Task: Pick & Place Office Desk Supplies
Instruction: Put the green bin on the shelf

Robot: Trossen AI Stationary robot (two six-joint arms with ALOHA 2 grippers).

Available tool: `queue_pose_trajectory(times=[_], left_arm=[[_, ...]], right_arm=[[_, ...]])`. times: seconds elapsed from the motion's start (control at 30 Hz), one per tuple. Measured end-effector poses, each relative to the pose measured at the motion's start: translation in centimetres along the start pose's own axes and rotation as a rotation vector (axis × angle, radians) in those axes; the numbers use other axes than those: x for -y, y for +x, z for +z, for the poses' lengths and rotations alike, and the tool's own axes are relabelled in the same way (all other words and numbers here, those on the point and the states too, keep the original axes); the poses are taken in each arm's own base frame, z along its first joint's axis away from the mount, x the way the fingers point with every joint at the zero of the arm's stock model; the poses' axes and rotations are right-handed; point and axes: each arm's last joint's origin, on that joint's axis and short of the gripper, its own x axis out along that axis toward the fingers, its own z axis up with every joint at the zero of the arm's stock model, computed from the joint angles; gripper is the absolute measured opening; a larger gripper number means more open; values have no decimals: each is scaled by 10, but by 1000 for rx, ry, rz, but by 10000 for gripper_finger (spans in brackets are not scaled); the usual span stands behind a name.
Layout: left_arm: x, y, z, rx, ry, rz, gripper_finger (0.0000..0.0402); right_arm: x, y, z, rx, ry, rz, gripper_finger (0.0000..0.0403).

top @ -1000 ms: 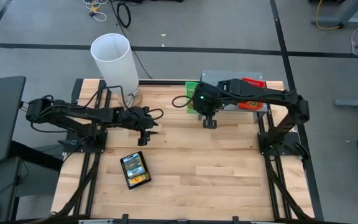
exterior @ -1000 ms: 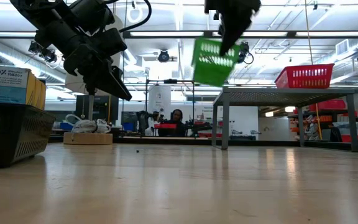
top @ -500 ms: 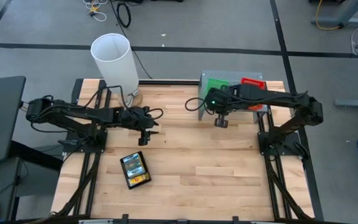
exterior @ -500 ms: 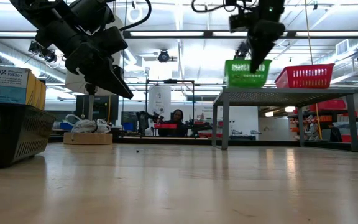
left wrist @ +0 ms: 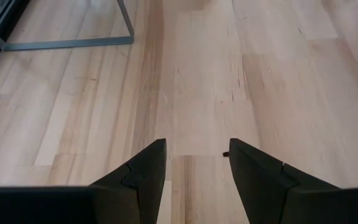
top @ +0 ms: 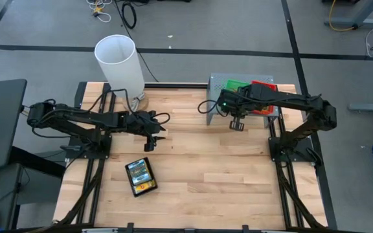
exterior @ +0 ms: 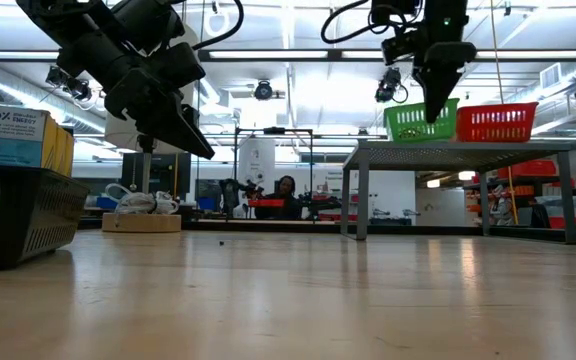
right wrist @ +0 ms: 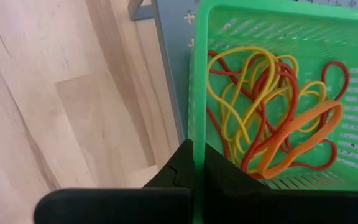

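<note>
Two grippers: right gripper (right wrist: 194, 165) clamps the green tray's (right wrist: 272, 37) rim on the riser (top: 217, 84); left gripper (left wrist: 192, 163), fingers apart, hovers well away from the riser.

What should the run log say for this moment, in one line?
right gripper: shut on green tray rim | tray: on grey riser beside red tray | left gripper: open, empty, over table

Green tray (exterior: 420, 121) on grey riser (exterior: 468, 150) beside red tray (exterior: 497, 122), pinched by right gripper (exterior: 436, 100).
</note>
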Motion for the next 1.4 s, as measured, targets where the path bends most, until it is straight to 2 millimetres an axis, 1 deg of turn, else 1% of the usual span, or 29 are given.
queue_pose_trajectory(times=[0.6,0.73,0.9,1.4], left_arm=[[0,0,0,0,0,-5,181],[0,0,0,-1,-2,-5,181],[1,0,0,1,-3,-22,181],[1,0,0,0,-6,-21,181]], right_arm=[[3,-2,-9,-66,23,20,3],[4,-4,-12,-66,1,45,3],[10,-5,-15,-66,2,86,3],[27,-1,-22,-115,-26,107,3]])
